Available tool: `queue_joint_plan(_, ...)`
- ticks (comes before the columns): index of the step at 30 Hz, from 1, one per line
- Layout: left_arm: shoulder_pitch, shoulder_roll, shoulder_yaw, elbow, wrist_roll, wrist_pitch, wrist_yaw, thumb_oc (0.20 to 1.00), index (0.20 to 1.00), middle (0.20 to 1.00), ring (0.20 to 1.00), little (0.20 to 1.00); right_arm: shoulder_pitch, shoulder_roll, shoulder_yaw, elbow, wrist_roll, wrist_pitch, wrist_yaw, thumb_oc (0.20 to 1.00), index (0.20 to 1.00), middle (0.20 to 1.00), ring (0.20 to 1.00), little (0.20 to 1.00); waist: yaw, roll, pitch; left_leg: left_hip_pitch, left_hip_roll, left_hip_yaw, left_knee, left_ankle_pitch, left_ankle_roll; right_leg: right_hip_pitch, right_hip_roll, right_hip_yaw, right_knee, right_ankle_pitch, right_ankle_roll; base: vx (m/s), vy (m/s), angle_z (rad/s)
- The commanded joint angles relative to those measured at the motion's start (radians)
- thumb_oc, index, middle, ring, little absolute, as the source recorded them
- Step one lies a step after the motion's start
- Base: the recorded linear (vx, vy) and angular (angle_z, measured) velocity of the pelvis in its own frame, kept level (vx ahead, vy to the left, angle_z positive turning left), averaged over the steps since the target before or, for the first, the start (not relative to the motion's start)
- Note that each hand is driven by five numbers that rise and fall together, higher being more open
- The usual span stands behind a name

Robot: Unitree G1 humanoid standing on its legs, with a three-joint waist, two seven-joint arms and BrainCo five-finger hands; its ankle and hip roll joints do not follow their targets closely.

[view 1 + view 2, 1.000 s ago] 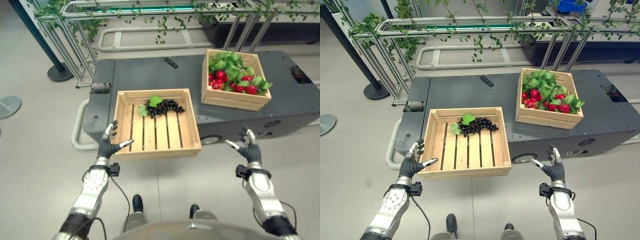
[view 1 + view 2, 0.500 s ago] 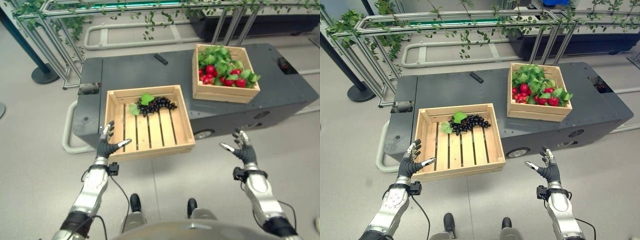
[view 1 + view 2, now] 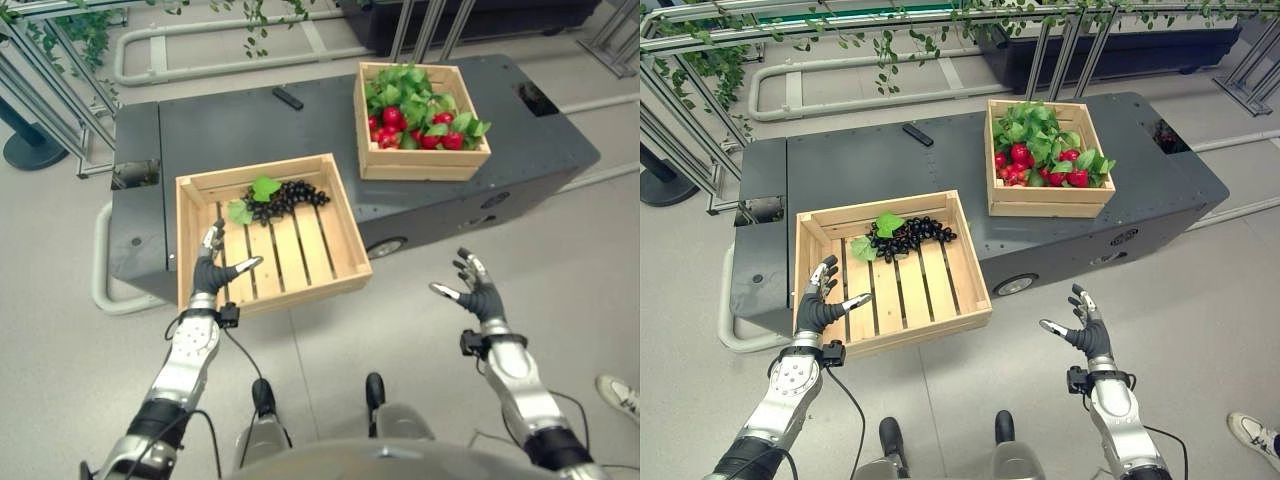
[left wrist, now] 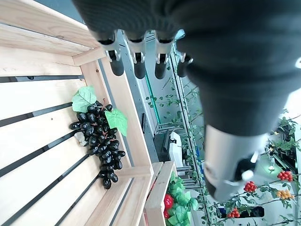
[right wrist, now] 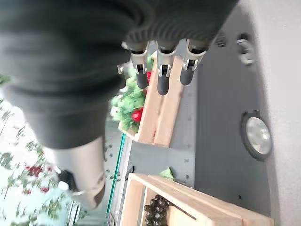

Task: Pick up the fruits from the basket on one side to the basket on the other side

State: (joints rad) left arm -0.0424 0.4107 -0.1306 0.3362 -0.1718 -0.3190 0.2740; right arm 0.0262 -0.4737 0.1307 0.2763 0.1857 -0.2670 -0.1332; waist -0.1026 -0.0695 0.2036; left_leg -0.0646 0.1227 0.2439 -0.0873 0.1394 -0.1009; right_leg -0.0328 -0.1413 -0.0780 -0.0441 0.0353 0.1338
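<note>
I see the black grape bunch with green leaves [image 3: 280,199] lying crosswise, up-frame of my left hand [image 3: 212,272]; right hand [image 3: 476,292] lower right, both hands' fingers spread, empty.

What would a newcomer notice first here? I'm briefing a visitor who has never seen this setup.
First, the far crate on the dark platform, full of red fruit among green leaves. Next, the near crate with slats mostly bare, black grapes lying at its far end. The left robot hand sits open at that crate's near corner, and the right robot hand is open above the floor.
</note>
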Motion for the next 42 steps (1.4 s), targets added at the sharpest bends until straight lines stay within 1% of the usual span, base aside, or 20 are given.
queue_joint_plan(1,-0.037,0.039,0.027,0.004,-0.024,-0.063,-0.021,1.000,1.000,1.000,1.000,1.000,-0.109,-0.052,-0.009,-0.053,-0.038,-0.021,0.011,1.000,1.000,1.000,1.000,1.000,0.035,-0.034,0.010,0.018,-0.036,-0.036,0.091,-0.138,0.043,-0.088,0.005,-0.046,0.137,-0.053,0.015,0.01,-0.064,0.08)
queue_joint_plan(2,-0.028,0.054,0.024,0.004,-0.023,-0.062,-0.038,1.000,1.000,1.000,1.000,1.000,-0.157,-0.118,0.007,-0.046,-0.069,-0.010,0.018,1.000,1.000,1.000,1.000,1.000,0.051,-0.043,0.016,0.007,-0.037,-0.049,0.110,-0.145,0.044,-0.086,0.001,-0.056,0.143,-0.055,0.014,0.01,-0.049,0.11)
queue_joint_plan(4,-0.023,0.063,0.023,0.005,-0.020,-0.061,-0.043,1.000,1.000,1.000,1.000,1.000,-0.188,-0.151,0.020,-0.036,-0.066,-0.009,0.028,1.000,1.000,1.000,1.000,1.000,0.055,-0.047,0.021,-0.001,-0.038,-0.057,0.124,-0.151,0.046,-0.085,-0.002,-0.061,0.148,-0.057,0.015,0.00,-0.031,0.19)
queue_joint_plan(5,-0.017,0.079,0.012,0.007,-0.022,-0.055,-0.061,1.000,1.000,1.000,1.000,1.000,-0.248,-0.219,0.052,-0.017,-0.085,-0.001,0.043,1.000,1.000,1.000,1.000,1.000,0.077,-0.056,0.032,-0.018,-0.041,-0.073,0.151,-0.159,0.048,-0.086,-0.008,-0.072,0.161,-0.060,0.014,-0.01,-0.026,0.16)
queue_joint_plan(7,-0.015,0.084,0.011,0.007,-0.025,-0.055,-0.066,1.000,1.000,1.000,1.000,1.000,-0.286,-0.235,0.075,0.008,-0.089,-0.001,0.043,1.000,1.000,1.000,1.000,1.000,0.082,-0.059,0.040,-0.030,-0.043,-0.086,0.167,-0.166,0.050,-0.088,-0.012,-0.079,0.171,-0.064,0.014,-0.02,-0.014,0.22)
queue_joint_plan(9,-0.010,0.100,-0.004,-0.013,-0.037,-0.053,-0.093,1.000,1.000,1.000,1.000,1.000,-0.361,-0.283,0.123,0.055,-0.107,0.017,0.063,1.000,1.000,1.000,1.000,1.000,0.113,-0.068,0.056,-0.057,-0.053,-0.116,0.202,-0.181,0.056,-0.084,-0.027,-0.100,0.185,-0.066,0.014,-0.02,0.004,0.40)
queue_joint_plan(14,-0.024,0.104,-0.027,-0.038,-0.058,-0.049,-0.115,1.000,1.000,1.000,1.000,1.000,-0.440,-0.316,0.154,0.147,-0.105,0.026,0.061,1.000,1.000,1.000,1.000,1.000,0.134,-0.072,0.065,-0.088,-0.080,-0.151,0.242,-0.203,0.066,-0.079,-0.055,-0.129,0.212,-0.068,0.019,0.01,0.079,0.40)
queue_joint_plan(16,-0.046,0.111,-0.045,-0.049,-0.062,-0.045,-0.126,1.000,1.000,1.000,1.000,1.000,-0.467,-0.350,0.185,0.165,-0.124,0.033,0.077,1.000,1.000,1.000,1.000,1.000,0.142,-0.070,0.071,-0.104,-0.096,-0.171,0.262,-0.214,0.074,-0.093,-0.075,-0.138,0.276,-0.072,0.025,0.00,0.104,0.47)
queue_joint_plan(17,-0.056,0.117,-0.057,-0.053,-0.059,-0.044,-0.130,1.000,1.000,1.000,1.000,1.000,-0.484,-0.359,0.200,0.177,-0.137,0.036,0.079,1.000,1.000,1.000,1.000,1.000,0.145,-0.064,0.077,-0.101,-0.103,-0.180,0.260,-0.217,0.079,-0.111,-0.085,-0.136,0.326,-0.056,0.032,-0.05,0.183,0.35)
queue_joint_plan(18,-0.082,0.129,-0.076,-0.070,-0.059,-0.046,-0.135,1.000,1.000,1.000,1.000,1.000,-0.533,-0.388,0.237,0.199,-0.162,0.039,0.084,1.000,1.000,1.000,1.000,1.000,0.140,-0.052,0.107,-0.104,-0.122,-0.201,0.258,-0.212,0.096,-0.177,-0.109,-0.097,0.460,0.006,0.045,-0.05,0.184,0.31)
queue_joint_plan(19,-0.083,0.128,-0.075,-0.070,-0.059,-0.046,-0.135,1.000,1.000,1.000,1.000,1.000,-0.537,-0.388,0.240,0.201,-0.162,0.039,0.084,1.000,1.000,1.000,1.000,1.000,0.140,-0.053,0.107,-0.107,-0.124,-0.200,0.259,-0.212,0.097,-0.183,-0.111,-0.095,0.465,0.005,0.046,-0.09,0.173,0.56)
queue_joint_plan(20,-0.098,0.135,-0.077,-0.077,-0.062,-0.047,-0.134,1.000,1.000,1.000,1.000,1.000,-0.568,-0.392,0.261,0.207,-0.172,0.047,0.084,1.000,1.000,1.000,1.000,1.000,0.134,-0.046,0.126,-0.109,-0.124,-0.209,0.258,-0.206,0.102,-0.223,-0.099,-0.061,0.522,0.018,0.041,-0.08,0.093,0.40)
queue_joint_plan(22,-0.122,0.148,-0.076,-0.090,-0.063,-0.050,-0.127,1.000,1.000,1.000,1.000,1.000,-0.633,-0.392,0.303,0.233,-0.186,0.051,0.083,1.000,1.000,1.000,1.000,1.000,0.136,-0.039,0.144,-0.113,-0.122,-0.210,0.249,-0.201,0.103,-0.263,-0.082,-0.037,0.516,-0.008,0.031,-0.05,0.057,0.22)
queue_joint_plan(23,-0.138,0.152,-0.078,-0.093,-0.067,-0.055,-0.124,1.000,1.000,1.000,1.000,1.000,-0.667,-0.397,0.329,0.237,-0.189,0.057,0.088,1.000,1.000,1.000,1.000,1.000,0.133,-0.041,0.147,-0.112,-0.126,-0.214,0.237,-0.198,0.099,-0.257,-0.065,-0.029,0.457,-0.034,0.023,0.01,-0.100,0.07)
queue_joint_plan(24,-0.185,0.141,-0.093,-0.084,-0.096,-0.064,-0.107,1.000,1.000,1.000,1.000,1.000,-0.707,-0.390,0.360,0.247,-0.175,0.056,0.079,1.000,1.000,1.000,1.000,1.000,0.115,-0.047,0.172,-0.126,-0.138,-0.225,0.228,-0.196,0.080,-0.281,-0.054,0.029,0.267,-0.026,0.020,0.01,-0.098,0.04)
queue_joint_plan(26,-0.194,0.142,-0.093,-0.086,-0.111,-0.068,-0.106,1.000,1.000,1.000,1.000,1.000,-0.727,-0.399,0.375,0.242,-0.173,0.061,0.087,1.000,1.000,1.000,1.000,1.000,0.115,-0.043,0.177,-0.137,-0.127,-0.232,0.240,-0.196,0.070,-0.280,-0.055,0.058,0.254,-0.013,0.030,0.01,-0.112,0.17)
queue_joint_plan(28,-0.220,0.126,-0.118,-0.076,-0.117,-0.072,-0.097,1.000,1.000,1.000,1.000,1.000,-0.773,-0.398,0.422,0.260,-0.174,0.061,0.089,1.000,1.000,1.000,1.000,1.000,0.124,-0.043,0.184,-0.173,-0.124,-0.254,0.264,-0.190,0.059,-0.286,-0.028,0.085,0.247,-0.018,0.019,0.01,-0.203,0.44)
queue_joint_plan(31,-0.208,0.119,-0.101,-0.098,-0.143,-0.074,-0.084,1.000,1.000,1.000,1.000,1.000,-0.818,-0.394,0.445,0.269,-0.170,0.063,0.085,1.000,1.000,1.000,1.000,1.000,0.135,-0.031,0.196,-0.193,-0.108,-0.262,0.272,-0.180,0.045,-0.308,-0.018,0.049,0.262,-0.026,0.012,0.00,-0.224,0.16)
queue_joint_plan(36,-0.218,0.109,-0.111,-0.162,-0.160,-0.066,-0.082,1.000,1.000,1.000,1.000,1.000,-0.857,-0.433,0.457,0.230,-0.148,0.055,0.088,1.000,1.000,1.000,1.000,1.000,0.129,-0.001,0.253,-0.255,-0.095,-0.328,0.299,-0.161,0.017,-0.341,-0.011,-0.020,0.328,-0.067,-0.008,-0.02,-0.169,0.28)
queue_joint_plan(42,-0.204,0.112,-0.095,-0.197,-0.140,-0.063,-0.057,1.000,1.000,1.000,1.000,1.000,-0.893,-0.458,0.471,0.214,-0.144,0.050,0.086,1.000,1.000,1.000,1.000,1.000,0.125,0.014,0.299,-0.308,-0.087,-0.332,0.325,-0.156,0.012,-0.395,-0.014,-0.028,0.378,-0.080,-0.015,-0.01,-0.051,0.24)
